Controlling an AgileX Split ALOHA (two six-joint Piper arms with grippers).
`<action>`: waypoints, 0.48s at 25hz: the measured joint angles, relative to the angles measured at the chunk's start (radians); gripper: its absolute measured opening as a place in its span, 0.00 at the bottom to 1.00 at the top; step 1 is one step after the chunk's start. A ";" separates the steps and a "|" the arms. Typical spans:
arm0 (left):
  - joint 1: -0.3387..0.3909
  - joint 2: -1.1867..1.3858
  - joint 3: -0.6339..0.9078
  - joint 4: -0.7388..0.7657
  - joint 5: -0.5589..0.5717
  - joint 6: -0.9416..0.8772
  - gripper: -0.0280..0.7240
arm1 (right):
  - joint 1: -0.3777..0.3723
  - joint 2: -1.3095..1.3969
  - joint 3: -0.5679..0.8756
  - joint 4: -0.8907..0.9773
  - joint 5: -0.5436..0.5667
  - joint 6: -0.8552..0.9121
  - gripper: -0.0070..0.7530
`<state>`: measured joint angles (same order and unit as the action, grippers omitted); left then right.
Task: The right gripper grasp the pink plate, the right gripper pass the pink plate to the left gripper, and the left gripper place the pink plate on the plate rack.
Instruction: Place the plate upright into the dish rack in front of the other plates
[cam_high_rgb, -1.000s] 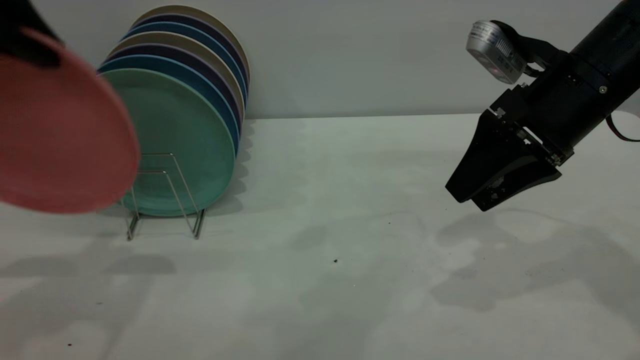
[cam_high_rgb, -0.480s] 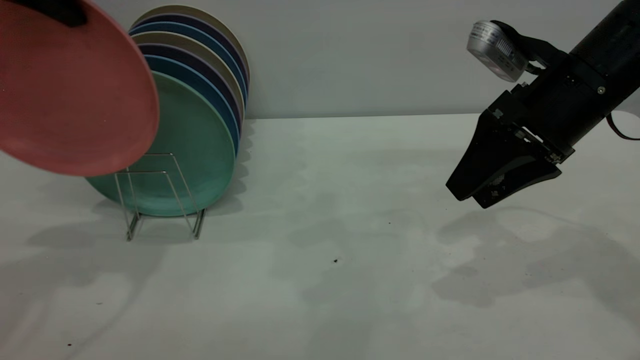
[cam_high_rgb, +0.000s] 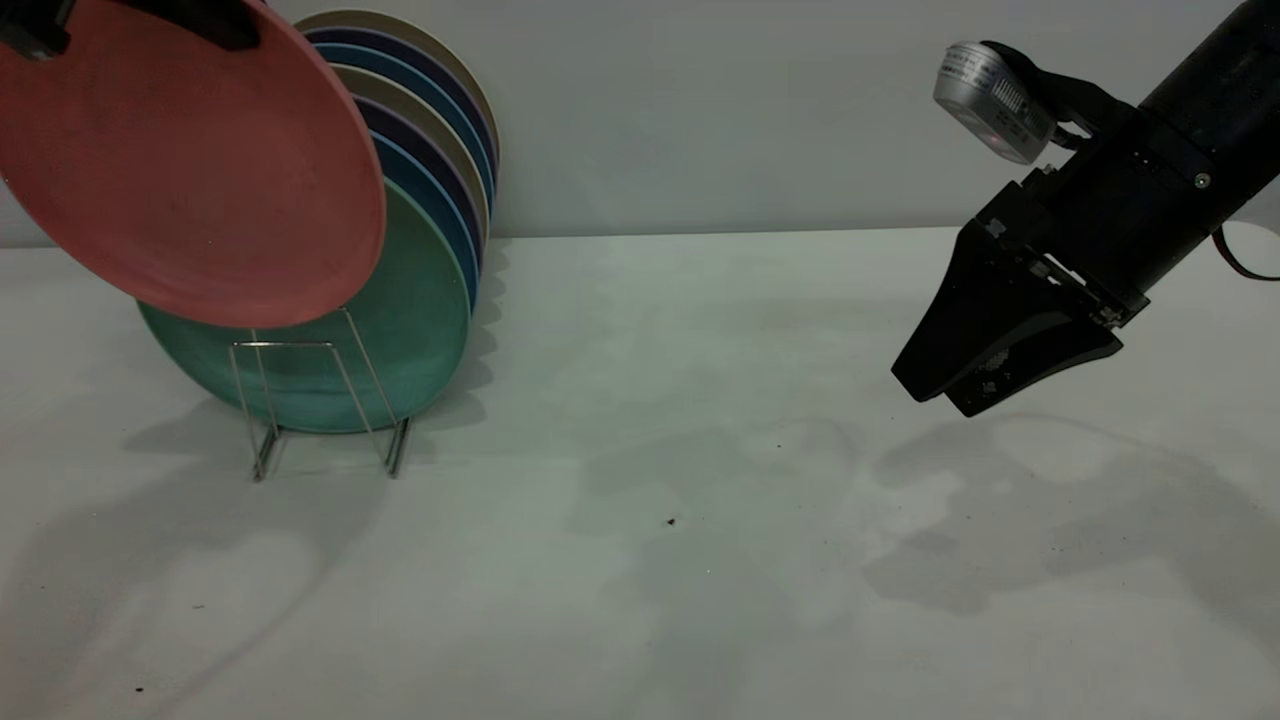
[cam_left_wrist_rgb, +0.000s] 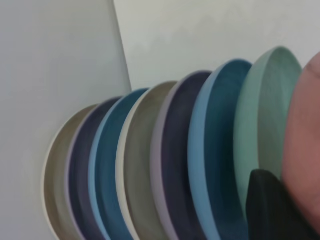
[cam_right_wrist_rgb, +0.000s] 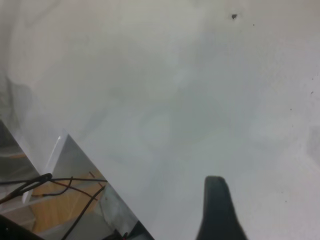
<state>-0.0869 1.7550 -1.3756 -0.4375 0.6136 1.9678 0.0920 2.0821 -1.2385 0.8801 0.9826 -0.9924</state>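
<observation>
Left end effector (cam_high_rgb: 215, 12) is clamped on the top rim of the pink plate (cam_high_rgb: 190, 170), which hangs tilted in the air, its lower edge overlapping the green plate (cam_high_rgb: 400, 330) and just above the front loops of the rack (cam_high_rgb: 320, 400). To seat it well I'd bring the plate more upright, line its bottom edge with the free slot in front of the green plate, then lower slowly — letting go only once the wires carry it. Right end effector (cam_high_rgb: 950, 395) hovers over the counter (cam_high_rgb: 650, 450), well apart, empty; I can't tell its opening.
</observation>
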 joint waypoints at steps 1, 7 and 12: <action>0.000 0.004 0.000 0.000 0.000 0.000 0.16 | 0.000 0.000 0.000 0.000 0.000 0.001 0.70; 0.000 0.035 0.000 -0.019 -0.007 0.000 0.16 | 0.000 0.000 0.000 0.000 0.001 0.002 0.70; 0.000 0.068 0.000 -0.035 -0.012 0.000 0.16 | 0.000 0.000 0.000 -0.001 0.000 0.002 0.70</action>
<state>-0.0869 1.8227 -1.3756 -0.4729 0.6015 1.9678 0.0920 2.0821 -1.2385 0.8793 0.9828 -0.9904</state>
